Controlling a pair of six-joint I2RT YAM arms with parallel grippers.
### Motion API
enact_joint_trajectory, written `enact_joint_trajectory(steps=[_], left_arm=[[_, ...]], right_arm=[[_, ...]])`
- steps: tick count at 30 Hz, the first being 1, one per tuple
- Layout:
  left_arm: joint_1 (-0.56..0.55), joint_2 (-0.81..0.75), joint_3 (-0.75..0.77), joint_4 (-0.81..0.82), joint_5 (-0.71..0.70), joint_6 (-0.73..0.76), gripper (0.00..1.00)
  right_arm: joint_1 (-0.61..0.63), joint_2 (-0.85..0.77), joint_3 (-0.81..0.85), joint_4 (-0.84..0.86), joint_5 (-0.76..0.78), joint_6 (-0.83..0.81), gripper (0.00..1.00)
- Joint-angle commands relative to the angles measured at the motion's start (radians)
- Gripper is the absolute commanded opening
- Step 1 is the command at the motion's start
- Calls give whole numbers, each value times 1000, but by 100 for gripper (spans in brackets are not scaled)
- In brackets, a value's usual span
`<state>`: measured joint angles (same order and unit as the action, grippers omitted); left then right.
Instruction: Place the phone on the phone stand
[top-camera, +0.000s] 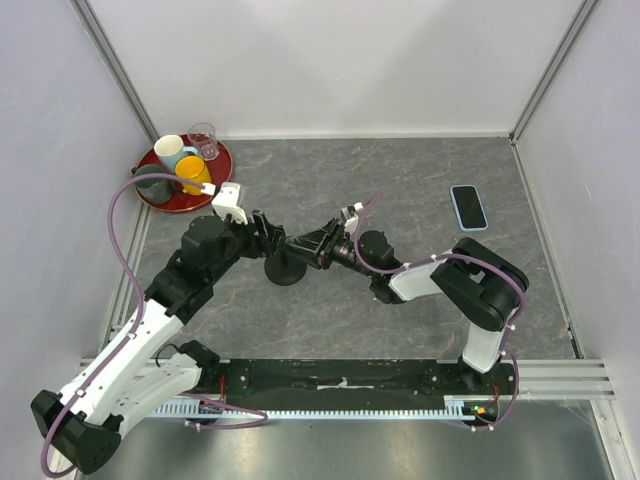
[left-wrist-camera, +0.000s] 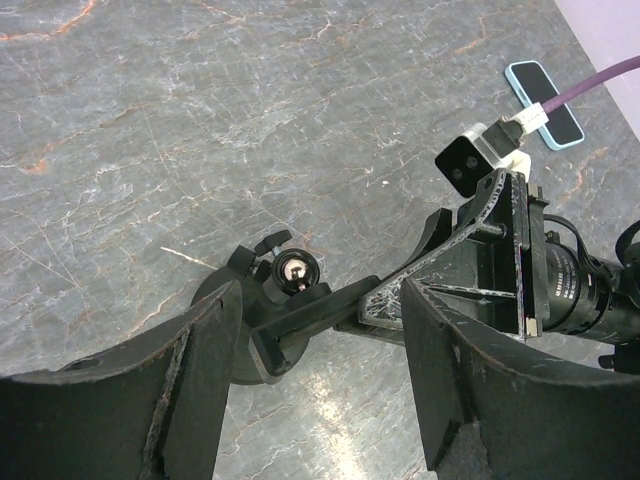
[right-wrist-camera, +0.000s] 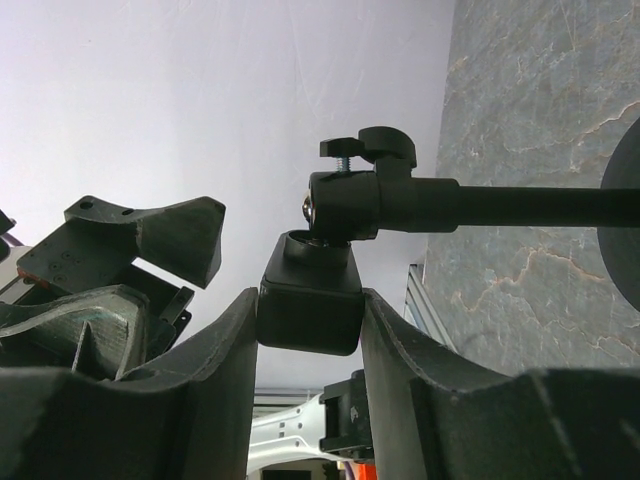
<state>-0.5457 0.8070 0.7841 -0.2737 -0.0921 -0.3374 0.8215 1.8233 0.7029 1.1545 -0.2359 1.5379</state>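
The phone (top-camera: 467, 207), black screen up with a light blue edge, lies flat on the table at the far right, apart from both arms; the left wrist view shows the phone (left-wrist-camera: 543, 103) at its top right. The black phone stand (top-camera: 286, 270) rests on its round base mid-table. My right gripper (top-camera: 303, 247) is shut on the stand's square cradle block (right-wrist-camera: 308, 310), with its fingers (right-wrist-camera: 400, 350) pressed on both sides. My left gripper (top-camera: 266, 237) hangs open just left of the stand. The cradle arm (left-wrist-camera: 300, 325) lies beyond its spread fingers (left-wrist-camera: 190, 380).
A red round tray (top-camera: 215, 187) sits at the back left with a light blue mug (top-camera: 170, 152), a yellow cup (top-camera: 192, 172) and a glass (top-camera: 203, 140) on it. Pale walls close in three sides. A metal rail (top-camera: 340, 385) runs along the near edge.
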Motion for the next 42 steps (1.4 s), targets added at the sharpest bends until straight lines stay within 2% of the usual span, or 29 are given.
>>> enact_joint_trajectory(steps=[1, 4, 6, 13, 18, 22, 26, 29, 35, 42], left_arm=[[0, 0, 0, 42, 18, 38, 71], [0, -2, 0, 41, 18, 40, 71], [0, -2, 1, 41, 18, 41, 71], [0, -5, 3, 36, 20, 47, 70], [0, -8, 3, 36, 19, 51, 71], [0, -9, 4, 39, 25, 51, 71], [0, -9, 4, 37, 32, 47, 71], [0, -11, 4, 41, 37, 44, 71], [1, -17, -2, 48, 48, 40, 70], [3, -11, -2, 53, 60, 34, 70]], right_arm=[[-38, -36, 44, -168, 21, -85, 0], [-79, -59, 105, -286, 11, -166, 0], [-102, -35, 165, -353, -69, -208, 0], [-157, 77, 354, -390, -310, -225, 0], [-159, 71, 363, -466, -281, -236, 0], [-160, 65, 308, -423, -240, -173, 2], [-159, 24, 230, -377, -111, -92, 0], [-157, 5, 178, -314, -69, -10, 0], [-131, 17, 173, -312, -19, 28, 0], [-104, 100, 237, -369, 0, -2, 0]])
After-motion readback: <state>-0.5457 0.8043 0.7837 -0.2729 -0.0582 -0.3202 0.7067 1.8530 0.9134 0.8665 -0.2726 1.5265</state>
